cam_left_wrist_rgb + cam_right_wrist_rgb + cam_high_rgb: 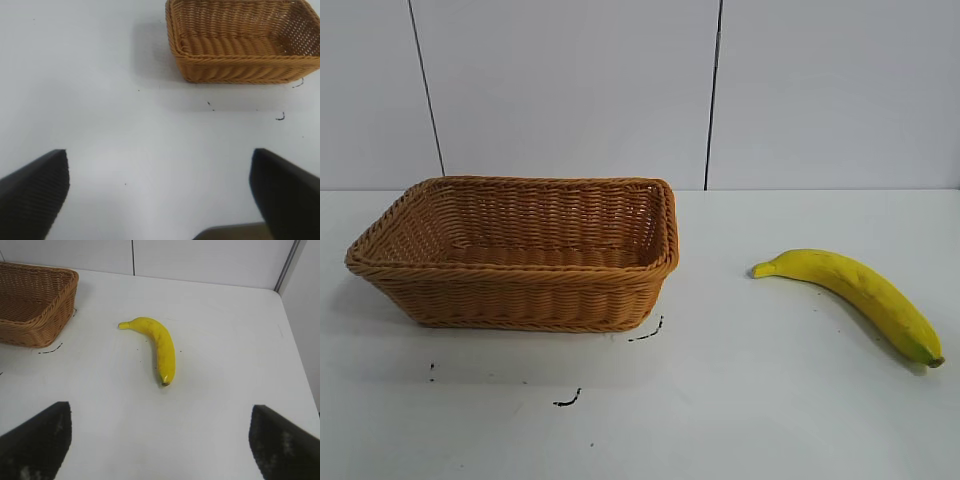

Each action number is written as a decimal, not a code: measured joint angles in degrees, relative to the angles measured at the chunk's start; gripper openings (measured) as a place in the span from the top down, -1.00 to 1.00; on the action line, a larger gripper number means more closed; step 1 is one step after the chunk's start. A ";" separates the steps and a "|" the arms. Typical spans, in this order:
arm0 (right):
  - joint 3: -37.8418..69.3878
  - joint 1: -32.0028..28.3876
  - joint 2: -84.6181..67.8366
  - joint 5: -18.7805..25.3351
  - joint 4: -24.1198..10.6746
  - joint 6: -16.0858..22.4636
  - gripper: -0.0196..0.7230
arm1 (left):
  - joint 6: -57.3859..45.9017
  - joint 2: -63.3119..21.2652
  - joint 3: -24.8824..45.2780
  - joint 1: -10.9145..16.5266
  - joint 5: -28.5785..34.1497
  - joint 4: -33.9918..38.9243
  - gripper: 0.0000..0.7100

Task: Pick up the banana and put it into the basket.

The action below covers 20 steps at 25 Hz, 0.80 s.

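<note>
Banana: yellow, gently curved, lying on table.

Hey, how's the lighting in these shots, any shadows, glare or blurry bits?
Exterior view: soft, even light, faint shadow beside the basket and under the banana, no glare. Left wrist view: left gripper fingers blurred, basket sharp. Right wrist view: right gripper fingers blurred, banana sharp.
</note>
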 joint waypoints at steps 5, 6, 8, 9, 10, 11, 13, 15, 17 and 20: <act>0.00 0.00 0.00 0.00 -0.01 0.00 -0.91 | 0.00 0.00 0.00 0.00 0.00 0.00 -0.96; 0.00 0.00 0.00 0.00 -0.08 0.00 -0.91 | 0.00 0.00 0.00 0.00 0.00 0.00 -0.96; -0.16 0.00 0.08 0.20 -0.26 0.00 -0.91 | 0.00 0.00 0.00 0.00 0.00 0.00 -0.96; -0.57 0.00 0.91 0.45 -0.26 0.12 -0.91 | 0.00 0.00 0.00 0.00 0.00 0.00 -0.96; -1.48 0.00 2.45 0.59 -0.34 0.28 -0.91 | 0.00 0.00 0.00 0.00 0.00 0.00 -0.96; -2.36 0.00 4.68 0.64 -0.34 0.59 -0.91 | 0.00 0.00 0.00 0.00 0.00 0.00 -0.96; -4.95 0.00 9.98 0.71 -0.43 0.91 -0.91 | 0.00 0.00 0.00 0.00 0.00 0.00 -0.96; -8.39 0.00 16.97 0.71 -0.50 1.12 -0.91 | 0.00 0.00 0.00 0.00 0.00 0.00 -0.96; -11.63 0.00 23.82 0.64 -0.50 1.17 -0.91 | 0.00 0.00 0.00 0.00 0.00 0.00 -0.96; -16.98 0.00 35.02 0.59 -0.52 1.17 -0.91 | 0.00 0.00 0.00 0.00 0.00 0.00 -0.96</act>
